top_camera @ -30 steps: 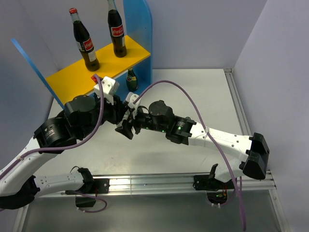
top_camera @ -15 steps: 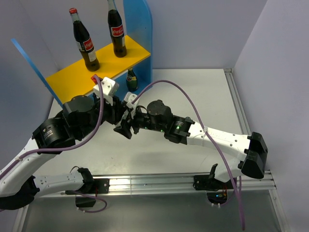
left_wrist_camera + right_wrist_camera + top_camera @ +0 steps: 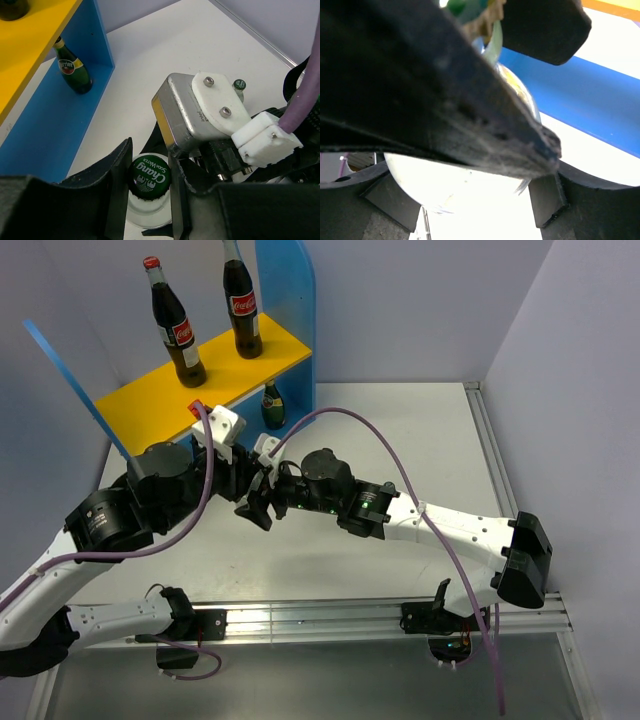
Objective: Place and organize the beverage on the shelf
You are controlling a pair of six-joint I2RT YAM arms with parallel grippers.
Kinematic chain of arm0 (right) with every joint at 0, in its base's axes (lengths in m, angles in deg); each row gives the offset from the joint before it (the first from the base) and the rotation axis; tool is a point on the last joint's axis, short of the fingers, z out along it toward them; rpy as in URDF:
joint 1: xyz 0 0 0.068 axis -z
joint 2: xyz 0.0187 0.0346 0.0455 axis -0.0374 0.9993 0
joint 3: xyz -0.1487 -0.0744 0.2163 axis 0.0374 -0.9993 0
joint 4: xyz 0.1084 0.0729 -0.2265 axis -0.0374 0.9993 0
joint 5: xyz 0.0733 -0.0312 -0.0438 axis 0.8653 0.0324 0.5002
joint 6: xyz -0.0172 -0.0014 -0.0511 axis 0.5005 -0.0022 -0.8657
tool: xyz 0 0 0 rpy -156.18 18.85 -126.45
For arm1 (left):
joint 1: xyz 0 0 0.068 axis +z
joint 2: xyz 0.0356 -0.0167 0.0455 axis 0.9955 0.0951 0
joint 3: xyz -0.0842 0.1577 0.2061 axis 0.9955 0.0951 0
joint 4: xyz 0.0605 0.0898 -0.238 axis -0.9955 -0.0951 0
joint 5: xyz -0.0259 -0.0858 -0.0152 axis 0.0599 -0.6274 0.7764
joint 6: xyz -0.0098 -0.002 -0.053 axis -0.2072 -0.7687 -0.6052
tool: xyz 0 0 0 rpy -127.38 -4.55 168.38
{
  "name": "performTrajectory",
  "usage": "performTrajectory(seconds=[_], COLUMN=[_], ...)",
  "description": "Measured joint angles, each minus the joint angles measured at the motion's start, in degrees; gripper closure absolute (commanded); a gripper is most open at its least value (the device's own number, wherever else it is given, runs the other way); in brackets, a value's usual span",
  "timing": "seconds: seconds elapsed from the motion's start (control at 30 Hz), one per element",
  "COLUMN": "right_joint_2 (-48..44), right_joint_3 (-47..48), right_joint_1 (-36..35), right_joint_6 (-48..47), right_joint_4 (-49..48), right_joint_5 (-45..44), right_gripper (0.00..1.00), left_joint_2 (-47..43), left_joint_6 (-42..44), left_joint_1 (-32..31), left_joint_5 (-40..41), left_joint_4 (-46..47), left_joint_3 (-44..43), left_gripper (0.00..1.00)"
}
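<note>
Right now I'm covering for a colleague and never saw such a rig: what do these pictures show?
These are two robot arms, left and right, bolted at a table's near edge, each ending in a two-finger gripper. One picture looks down from above; the others come from cameras on the wrists. Two cola bottles stand on the shelf's yellow top board; a green bottle stands beneath it. The left gripper is closed on a small clear bottle's green-capped neck. A clear bottle sits between the right gripper's fingers; whether they grip it is unclear.
</note>
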State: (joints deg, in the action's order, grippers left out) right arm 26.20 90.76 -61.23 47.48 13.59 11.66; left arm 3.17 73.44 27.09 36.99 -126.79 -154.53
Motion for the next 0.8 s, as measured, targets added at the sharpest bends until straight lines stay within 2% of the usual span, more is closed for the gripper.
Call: performTrajectory(seconds=[0.13, 0.27, 0.33, 0.4, 0.43, 0.63, 0.7, 0.8], right_joint_2=[0.00, 0.00, 0.00, 0.00, 0.00, 0.90, 0.90, 0.85], right_joint_3=[-0.26, -0.28, -0.33, -0.33, -0.33, 0.11, 0.11, 0.04], right_joint_1=[-0.02, -0.13, -0.17, -0.20, -0.24, -0.61, -0.81, -0.96], right_joint_6=[0.37, 0.33, 0.33, 0.33, 0.33, 0.11, 0.07, -0.26], right_joint_4=[-0.55, -0.87, -1.25, -1.42, -1.33, -0.79, -1.03, -2.01], right_joint_5=[0.63, 1.05, 1.09, 1.05, 1.03, 1.01, 0.96, 0.66], right_gripper=[0.34, 0.52, 0.66, 0.94, 1.00, 1.00, 1.00, 1.00], left_joint_2=[-0.33, -1.11, -1.22, -1.33, -1.44, -3.80, -4.31, -5.40], left_joint_6=[0.24, 0.26, 0.33, 0.44, 0.46, 0.61, 0.66, 1.05], left_joint_1=[-0.02, -0.02, -0.02, -0.02, -0.02, 0.04, 0.04, 0.04], left_joint_5=[-0.09, -0.11, -0.04, -0.04, -0.02, 0.07, -0.09, -0.50], left_joint_4=[0.24, 1.14, 1.40, 1.64, 1.84, 3.87, 4.04, 5.22], left_joint_3=[0.31, 0.96, 0.98, 1.11, 1.31, 4.70, 4.92, 5.62], left_gripper=[1.00, 1.00, 1.00, 1.00, 0.98, 0.85, 0.73, 0.61])
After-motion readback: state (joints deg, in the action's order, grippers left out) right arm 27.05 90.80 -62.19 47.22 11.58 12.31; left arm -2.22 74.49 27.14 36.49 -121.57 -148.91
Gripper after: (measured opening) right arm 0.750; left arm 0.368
